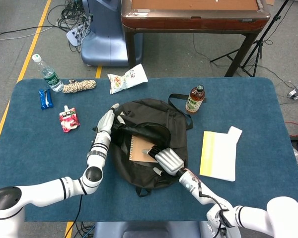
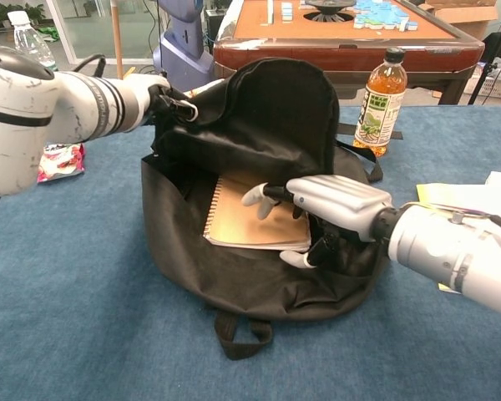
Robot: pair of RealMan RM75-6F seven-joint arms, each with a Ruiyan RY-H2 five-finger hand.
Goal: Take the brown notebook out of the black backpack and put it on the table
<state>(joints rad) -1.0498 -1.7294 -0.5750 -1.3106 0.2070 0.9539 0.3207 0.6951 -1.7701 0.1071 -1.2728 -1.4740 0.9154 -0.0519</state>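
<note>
The black backpack (image 1: 154, 115) (image 2: 277, 117) lies flat at the table's middle with its mouth pulled wide. Inside lies the brown spiral notebook (image 1: 139, 148) (image 2: 244, 219), mostly uncovered. My left hand (image 1: 107, 123) (image 2: 162, 93) grips the bag's upper-left rim and holds the flap up. My right hand (image 1: 167, 159) (image 2: 321, 200) is inside the opening at the notebook's right edge. Its fingers (image 2: 257, 194) spread over the cover and the thumb (image 2: 299, 258) sits at the near right corner. I see no firm grip on the notebook.
A tea bottle (image 1: 194, 99) (image 2: 380, 102) stands behind the bag's right side. A yellow-and-white booklet (image 1: 218, 154) lies to the right. A snack bag (image 1: 127, 78), rope (image 1: 79, 86), water bottle (image 1: 47, 73), red pouch (image 1: 69, 119) and blue packet (image 1: 45, 98) lie at the far left.
</note>
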